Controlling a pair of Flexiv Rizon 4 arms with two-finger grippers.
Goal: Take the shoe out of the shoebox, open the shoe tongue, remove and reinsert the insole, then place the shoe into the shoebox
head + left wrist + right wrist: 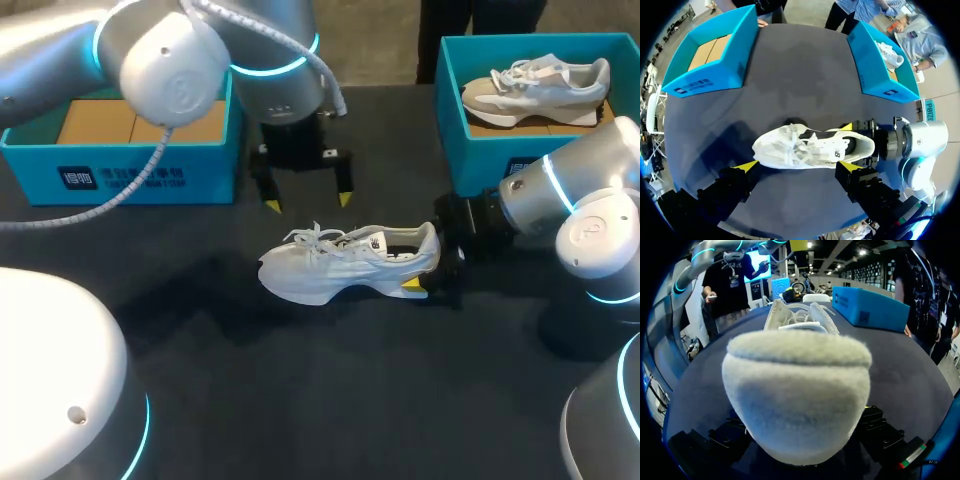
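Where the shoe [350, 262] lies: on its sole at mid-frame on the desk [330, 400], outside both boxes, toe toward the left of the frame and heel toward the right.
Right end effector [430, 265]: comes in from the right of the frame and is clamped on the heel, one yellow tip on each side of it.
Left end effector [308, 200]: hangs above the shoe's far side with its fingers spread wide, holding nothing.
Done: by how things lie, the first step, taking the shoe out.
Tongue [350, 243]: the laces [312, 240] cross it, and I see no sign that it is pulled open.
Insole: not visible; I cannot tell whether it has been out.
Left to do: probably the tongue, the insole and the return to the box.
Left box [120, 165]: upper left of the frame, showing its brown floor, its front wall near the left end effector.
Right box [480, 160]: upper right, with a second shoe [535, 88] in it, its front wall close above the right wrist.
Open room: the bare dark desk across the lower middle of the frame, between the arm bases in the lower corners.
Edges: the shoe is well apart from every desk edge, so the box walls look like the nearest hazards.
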